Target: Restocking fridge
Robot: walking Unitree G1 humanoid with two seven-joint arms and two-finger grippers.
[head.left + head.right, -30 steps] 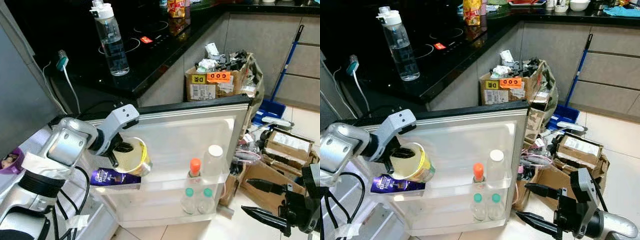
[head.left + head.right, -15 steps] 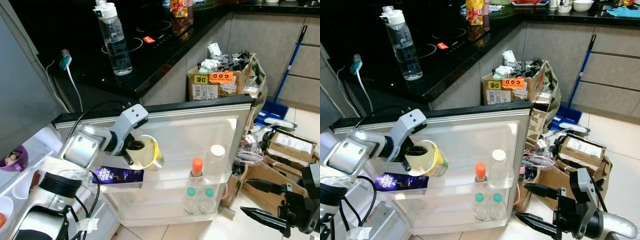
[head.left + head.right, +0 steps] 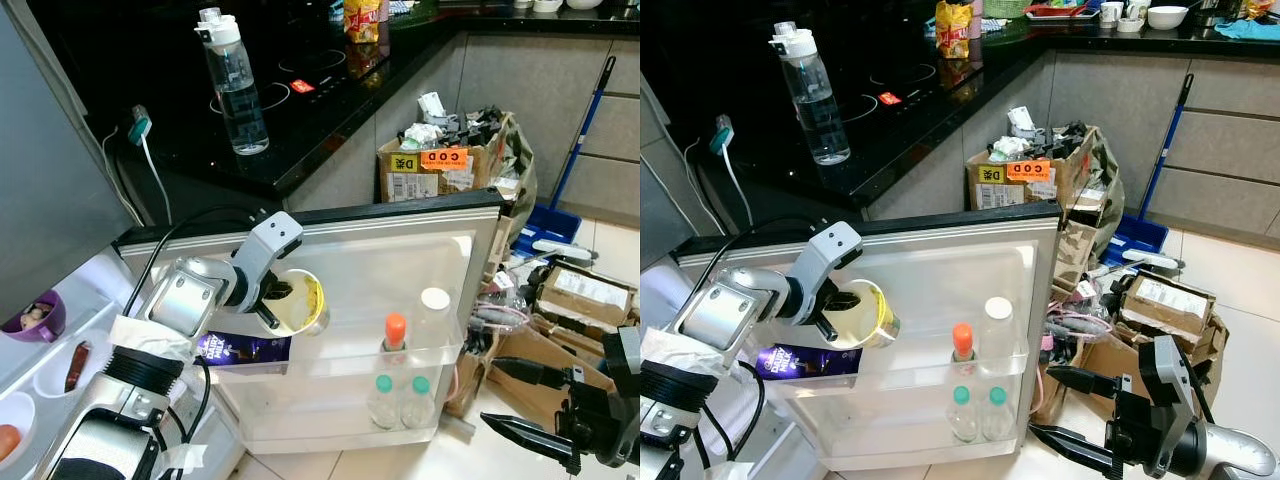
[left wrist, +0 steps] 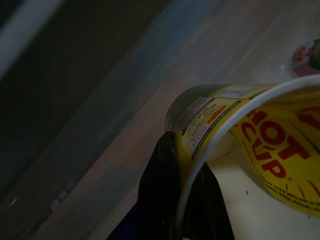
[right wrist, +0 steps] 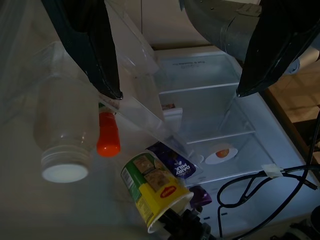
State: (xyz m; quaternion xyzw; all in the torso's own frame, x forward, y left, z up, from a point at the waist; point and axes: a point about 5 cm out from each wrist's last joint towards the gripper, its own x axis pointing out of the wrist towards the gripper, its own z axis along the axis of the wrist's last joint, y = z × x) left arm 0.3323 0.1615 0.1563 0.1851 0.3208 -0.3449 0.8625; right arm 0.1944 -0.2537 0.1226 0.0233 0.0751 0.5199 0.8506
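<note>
My left gripper [image 3: 272, 300] is shut on the rim of a yellow instant-noodle cup [image 3: 300, 303], one finger [image 4: 160, 195] inside it. The cup lies tilted on its side, mouth towards me, against the open fridge door [image 3: 400, 255] just above the door shelf [image 3: 330, 365]. A purple chocolate bar [image 3: 245, 350] lies in that shelf under the cup. Further right in the shelf stand an orange-capped bottle [image 3: 394, 335], a white-capped bottle [image 3: 432, 318] and two green-capped bottles [image 3: 395, 395]. My right gripper [image 3: 525, 400] hangs open low on the right, away from the door.
A water bottle [image 3: 232, 85] stands on the black counter [image 3: 300, 130] behind the door. A rubbish-filled cardboard box [image 3: 440, 165], a blue broom [image 3: 575, 130] and floor boxes [image 3: 585, 295] crowd the right. A purple bowl [image 3: 35, 318] sits on the fridge shelves at left.
My left gripper has carried the noodle cup a little to the right, closer against the door's inner face. The right gripper has stayed where it was.
</note>
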